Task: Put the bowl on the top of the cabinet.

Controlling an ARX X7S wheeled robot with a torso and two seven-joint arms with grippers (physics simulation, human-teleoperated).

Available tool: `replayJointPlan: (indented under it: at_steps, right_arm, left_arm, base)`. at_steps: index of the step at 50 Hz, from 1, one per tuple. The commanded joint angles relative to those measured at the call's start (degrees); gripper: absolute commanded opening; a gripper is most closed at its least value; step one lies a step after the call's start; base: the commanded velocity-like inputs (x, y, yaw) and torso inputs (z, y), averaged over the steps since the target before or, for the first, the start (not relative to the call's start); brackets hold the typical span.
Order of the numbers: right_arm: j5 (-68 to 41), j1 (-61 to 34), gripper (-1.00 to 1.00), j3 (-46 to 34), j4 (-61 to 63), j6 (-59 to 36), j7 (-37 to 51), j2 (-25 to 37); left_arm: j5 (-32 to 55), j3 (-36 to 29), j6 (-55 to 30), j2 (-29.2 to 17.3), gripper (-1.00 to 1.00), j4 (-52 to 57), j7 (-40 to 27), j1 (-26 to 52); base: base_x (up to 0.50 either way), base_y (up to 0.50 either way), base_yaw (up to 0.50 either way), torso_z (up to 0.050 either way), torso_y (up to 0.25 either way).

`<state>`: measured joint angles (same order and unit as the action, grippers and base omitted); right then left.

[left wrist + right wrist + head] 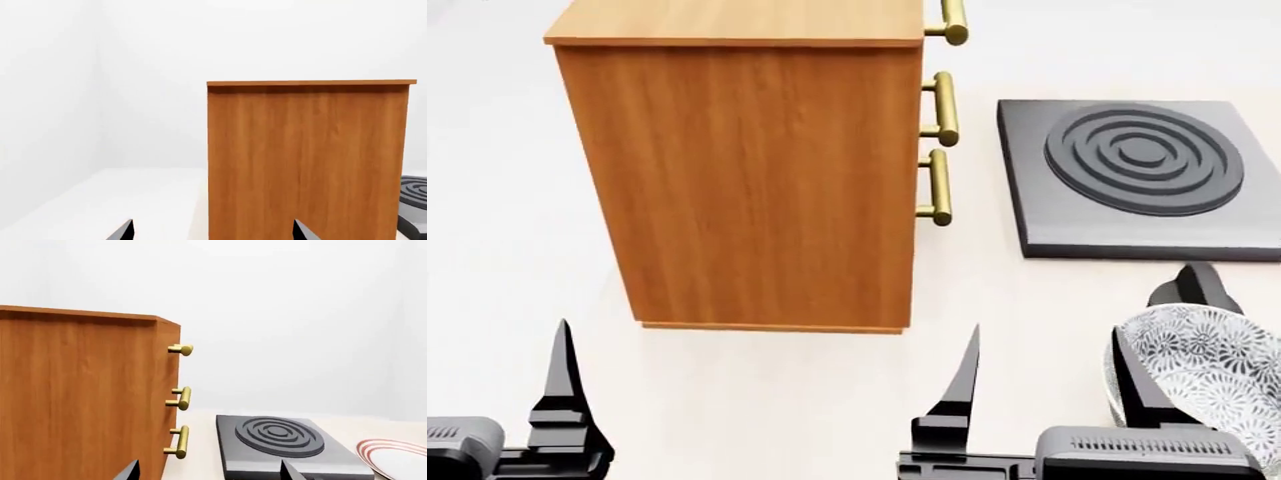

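Pale tabletop (pixel 507 250): cabinet (pixel 761 180), black hob (pixel 1141 180), plate (pixel 393 455).

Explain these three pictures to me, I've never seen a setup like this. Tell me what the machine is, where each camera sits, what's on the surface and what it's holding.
This is a simulated two-armed robot. One picture looks down from its head; the other two come from cameras near each gripper.

In the head view, the left gripper shows only one black finger, the other being out of frame. The right gripper is open and empty, beside the patterned bowl.

On the pale surface stand the wooden cabinet with brass handles and a dark burner plate. The right wrist view also catches a red-ringed plate.
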<state>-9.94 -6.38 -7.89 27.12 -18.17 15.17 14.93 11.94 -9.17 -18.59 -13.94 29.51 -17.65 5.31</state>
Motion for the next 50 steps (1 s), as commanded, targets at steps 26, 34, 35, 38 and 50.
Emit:
replayJointPlan:
  at_steps: [26,34,35,38,50]
  right_arm:
    - [0.4,0.2,1.0,-1.0,-0.3,1.8,1.0,0.8]
    - [0.9,0.3,1.0,-1.2,-0.4,2.0,1.6,1.0]
    - [1.0,0.2,1.0,-1.2,-0.5,2.0,1.7,1.0]
    - [0.9,0.2,1.0,-1.3,-0.8,2.0,1.8,1.0]
    - [0.9,0.2,1.0,-1.7,-1.0,1.6,2.1,1.3]
  left_arm:
    - [0.7,-0.7,0.5,-0.8,1.0,-0.1,-1.1,0.1]
    - [0.9,-0.8,0.8,-1.0,1.0,-0.2,-1.3,0.0]
    - [1.0,-0.8,0.6,-1.0,1.0,-0.1,-1.4,0.1]
    - [0.9,-1.0,0.7,-1.1,1.0,-0.2,-1.4,0.0]
    - [1.2,-1.2,0.9,-1.3,1.0,-0.4,-1.7,0.1]
  base:
    - [0.23,0.0,0.0,0.0,0.0]
    - [0.11,0.01,0.0,0.0,0.002]
    - [0.0,0.0,0.0,0.0,0.0]
    - [0.0,0.0,0.0,0.0,0.0]
    - [0.0,0.0,0.0,0.0,0.0]
